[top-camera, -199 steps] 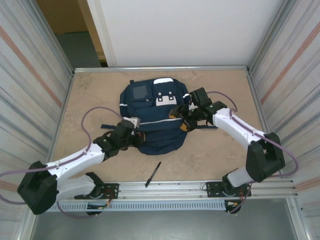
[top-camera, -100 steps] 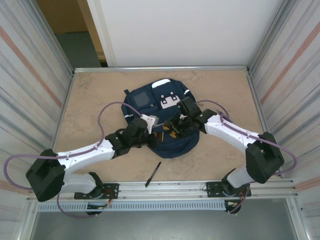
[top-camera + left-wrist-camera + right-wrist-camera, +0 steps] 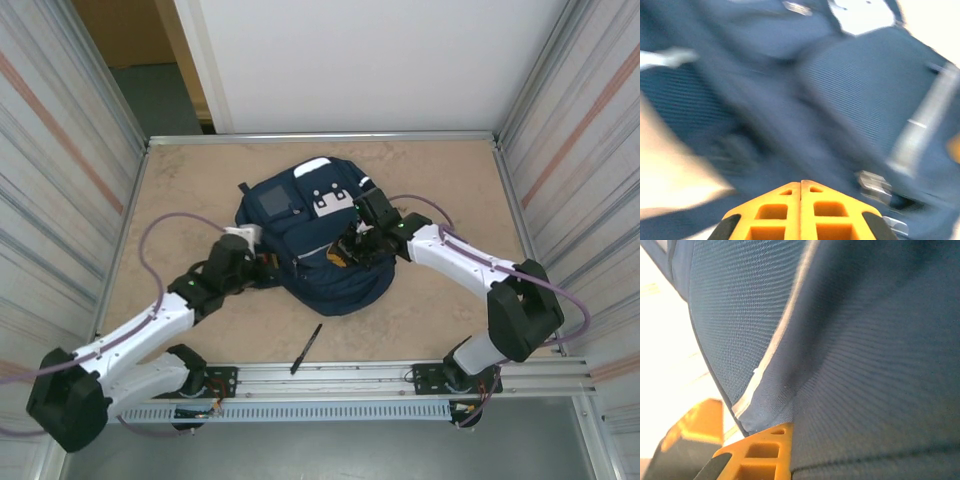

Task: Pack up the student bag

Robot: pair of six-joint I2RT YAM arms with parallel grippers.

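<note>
Tan table (image 3: 180, 190): the backpack (image 3: 320, 275) lies mid-table, shifted since a second ago. Your right gripper (image 3: 350, 250) has just clamped onto its fabric, readying an opening. The left gripper (image 3: 268, 265), clenched, sits at its left side. The pen (image 3: 306, 348) remains unpacked.

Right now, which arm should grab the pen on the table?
Left. The left gripper is shut on nothing beside the student bag, so it looks free, and the pen lies slightly toward its side. The right gripper appears clamped on bag fabric.
</note>
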